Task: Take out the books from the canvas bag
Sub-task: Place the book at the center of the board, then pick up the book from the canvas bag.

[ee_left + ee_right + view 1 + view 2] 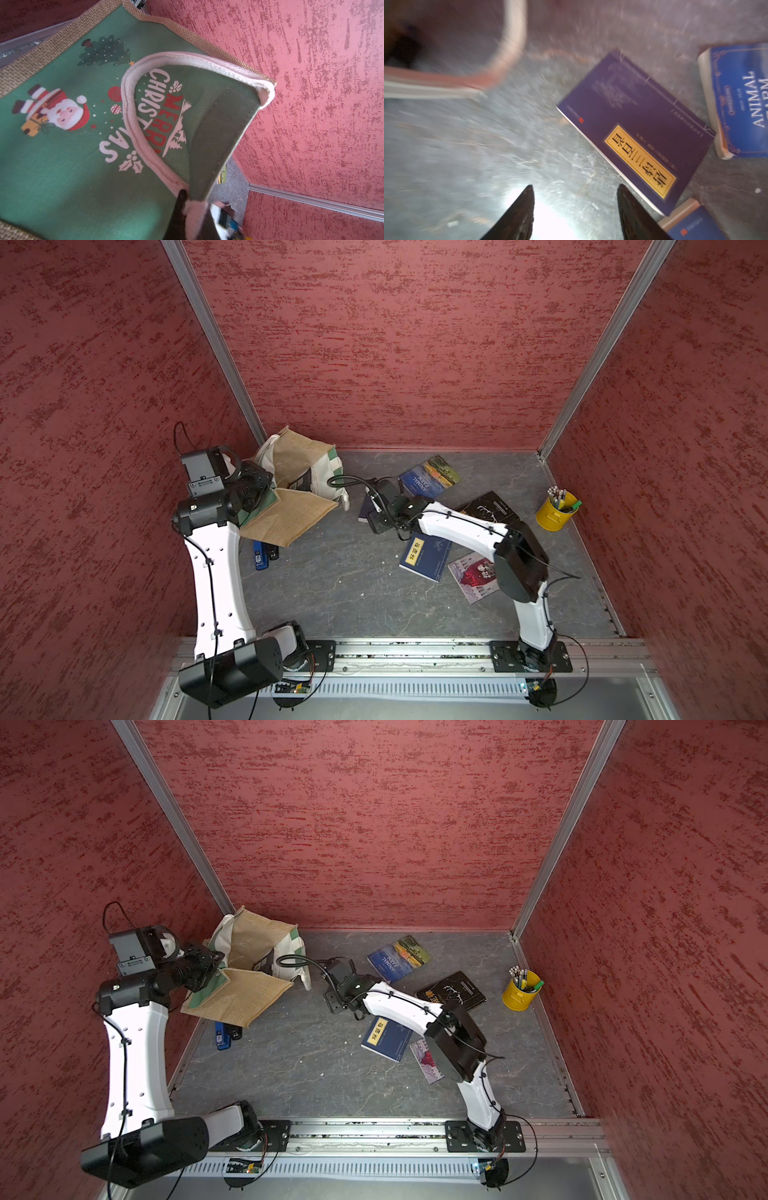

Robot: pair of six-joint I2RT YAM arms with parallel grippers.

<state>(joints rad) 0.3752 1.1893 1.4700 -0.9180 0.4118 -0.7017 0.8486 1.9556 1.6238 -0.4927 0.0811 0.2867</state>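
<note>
The canvas bag (pixel 291 464) (pixel 249 940) lies tipped at the back left, mouth toward the middle, and a dark book (pixel 302 481) shows inside it. My left gripper (pixel 194 214) is shut on its white strap handle (pixel 133 116) at the green printed panel (pixel 62 166). My right gripper (pixel 574 187) hangs open and empty over bare table, beside a navy book (pixel 633 128) (pixel 365 508) lying flat. Also on the table lie the blue Animal Farm (pixel 428 477) (pixel 741 99), a black book (pixel 490 508), another navy book (pixel 426 558) and a pink-red one (pixel 473 578).
A yellow pencil cup (pixel 557 512) (pixel 521 990) stands at the right edge. A blue stapler (pixel 262 556) lies by the bag's lower flap. Red walls close in the left, back and right sides.
</note>
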